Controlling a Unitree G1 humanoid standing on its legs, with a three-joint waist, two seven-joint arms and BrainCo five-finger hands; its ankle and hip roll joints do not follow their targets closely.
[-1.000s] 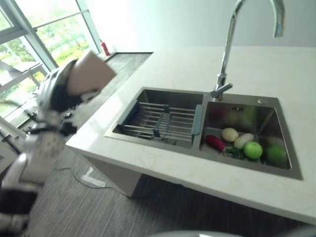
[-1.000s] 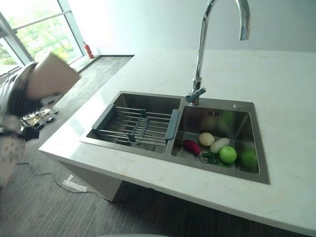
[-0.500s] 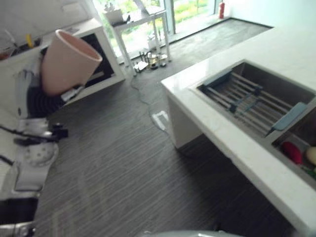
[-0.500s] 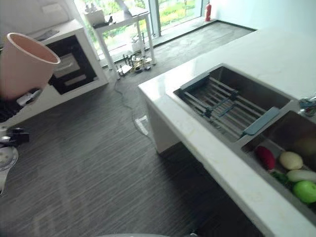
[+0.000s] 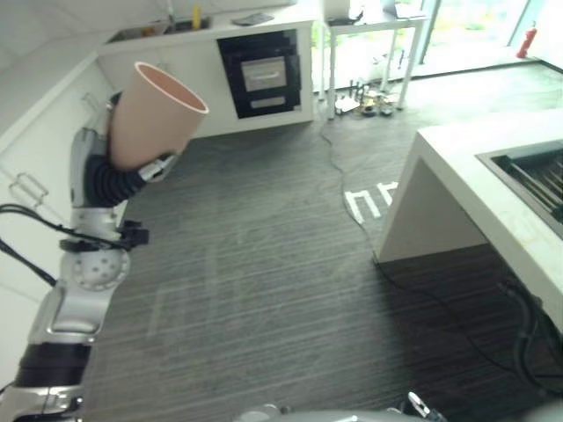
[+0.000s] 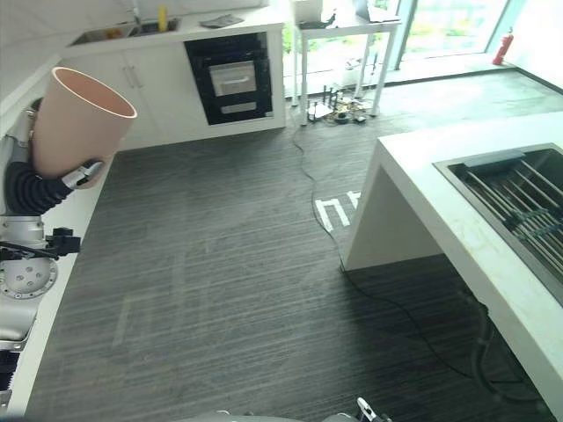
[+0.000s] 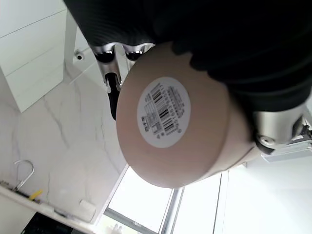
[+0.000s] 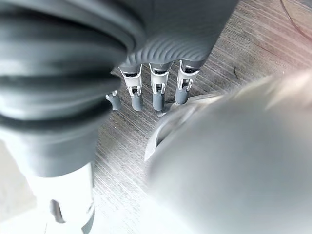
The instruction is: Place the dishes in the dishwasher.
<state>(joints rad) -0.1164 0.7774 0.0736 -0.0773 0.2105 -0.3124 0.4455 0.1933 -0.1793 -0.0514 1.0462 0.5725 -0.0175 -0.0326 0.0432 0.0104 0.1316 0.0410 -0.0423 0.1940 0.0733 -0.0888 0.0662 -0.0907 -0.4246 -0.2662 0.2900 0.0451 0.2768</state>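
One pink cup (image 5: 151, 114) is the dish in play, carried high in the left hand (image 5: 158, 167) at about ten o'clock in the head views, well above the dark floor (image 5: 264, 290). The fingers curl round the cup's lower wall near its base, as the left wrist view shows, with dark-tipped fingers wrapped against its side. The cup's long axis is tilted, mouth up and toward one o'clock, base down into the palm.

A built-in black appliance (image 6: 233, 77) sits in the white cabinet run (image 6: 158, 88) at about twelve o'clock, well apart from the cup; I judge it the likely target, though I cannot tell if it is the dishwasher. The left hand is the nearer one to it. The island counter (image 6: 422, 185) with its sink rack (image 6: 519, 198) lies at three o'clock.

The right hand (image 8: 156, 92) hangs with fingers straight and relaxed, holding nothing.

A round white barcode sticker (image 7: 164, 112) is on the cup's base; its print is too small to read.
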